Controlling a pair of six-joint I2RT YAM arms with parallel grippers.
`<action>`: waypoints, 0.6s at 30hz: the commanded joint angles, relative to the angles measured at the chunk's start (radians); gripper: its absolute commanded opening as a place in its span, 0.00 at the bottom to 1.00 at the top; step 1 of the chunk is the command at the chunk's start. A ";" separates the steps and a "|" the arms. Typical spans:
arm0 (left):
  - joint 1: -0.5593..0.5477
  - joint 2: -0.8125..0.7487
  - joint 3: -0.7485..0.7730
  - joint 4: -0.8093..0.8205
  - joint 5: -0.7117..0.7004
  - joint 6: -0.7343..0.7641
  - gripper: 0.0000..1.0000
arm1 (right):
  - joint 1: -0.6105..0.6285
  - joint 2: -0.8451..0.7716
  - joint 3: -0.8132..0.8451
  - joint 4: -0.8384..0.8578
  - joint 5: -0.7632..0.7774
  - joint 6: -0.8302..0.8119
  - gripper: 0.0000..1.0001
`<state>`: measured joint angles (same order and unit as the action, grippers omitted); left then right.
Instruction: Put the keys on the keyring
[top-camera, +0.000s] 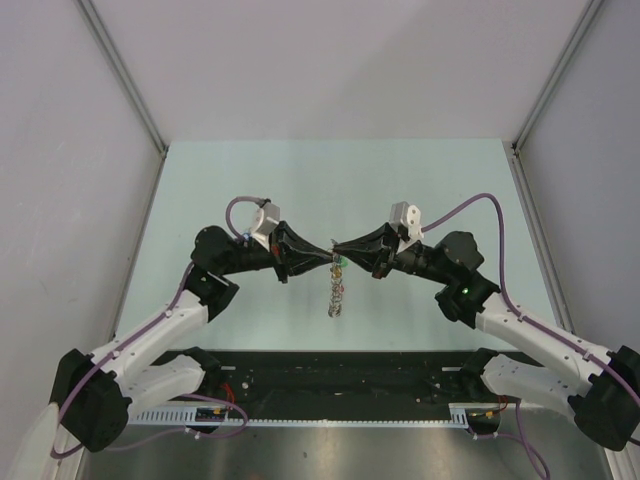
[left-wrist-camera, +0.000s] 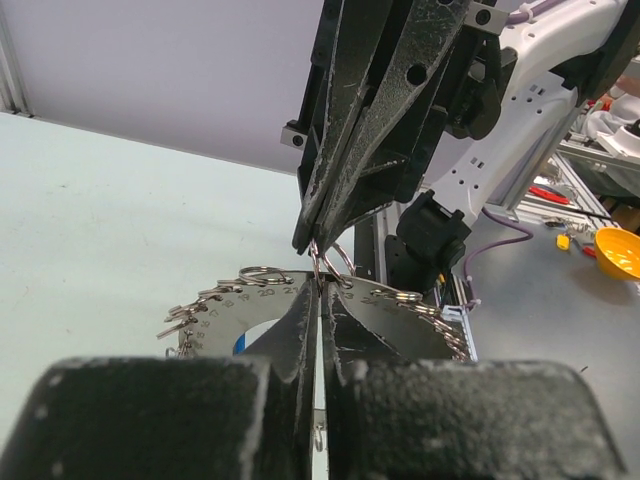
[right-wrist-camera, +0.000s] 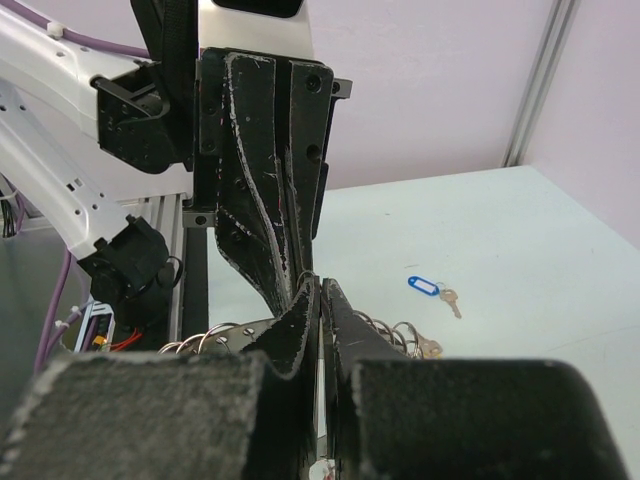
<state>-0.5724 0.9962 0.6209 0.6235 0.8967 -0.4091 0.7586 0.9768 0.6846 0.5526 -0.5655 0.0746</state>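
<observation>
Pale green worktop (top-camera: 250, 190), white panel walls (top-camera: 60, 150) on three sides, aluminium posts at the corners. Top view: both arms reach inward and meet tip to tip above the middle of the worktop.

Left tool (top-camera: 326, 263): jaws together. From its own wrist camera the two fingers run up side by side with only a sliver of gap. Their tips meet at the upper rim of the keyring (left-wrist-camera: 235, 315).

Right tool (top-camera: 342, 259): jaws together as well, coming in from the opposite side. Its tips sit right at the left tool's tips, on the same stretch of rim. A small split ring (left-wrist-camera: 338, 262) loops out just beside that meeting point. Whether either tool pinches the loop or only the plate rim, cannot tell.

Keyring: grey round plate with numbers along its edge, fringed with small metal rings and keys. It is held off the worktop, hanging down from the joined tips. In the top view it shows edge-on as a thin glittering strip.

Blue-tagged key (right-wrist-camera: 430, 289): lying flat on the worktop, seen from the right wrist camera, well apart from both tools and the keyring. Silver key end points away from the tag.
</observation>
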 joint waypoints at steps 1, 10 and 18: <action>-0.012 -0.047 0.013 0.019 -0.038 0.018 0.02 | 0.013 0.008 0.013 0.014 -0.004 -0.021 0.00; -0.011 -0.065 0.003 0.028 -0.055 0.016 0.07 | 0.042 0.029 0.013 0.015 0.013 -0.010 0.00; -0.011 -0.068 0.002 0.015 -0.059 0.029 0.00 | 0.058 0.039 0.013 0.006 0.038 -0.004 0.00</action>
<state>-0.5735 0.9543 0.6037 0.5728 0.8623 -0.4000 0.7902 1.0092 0.6849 0.5591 -0.5198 0.0689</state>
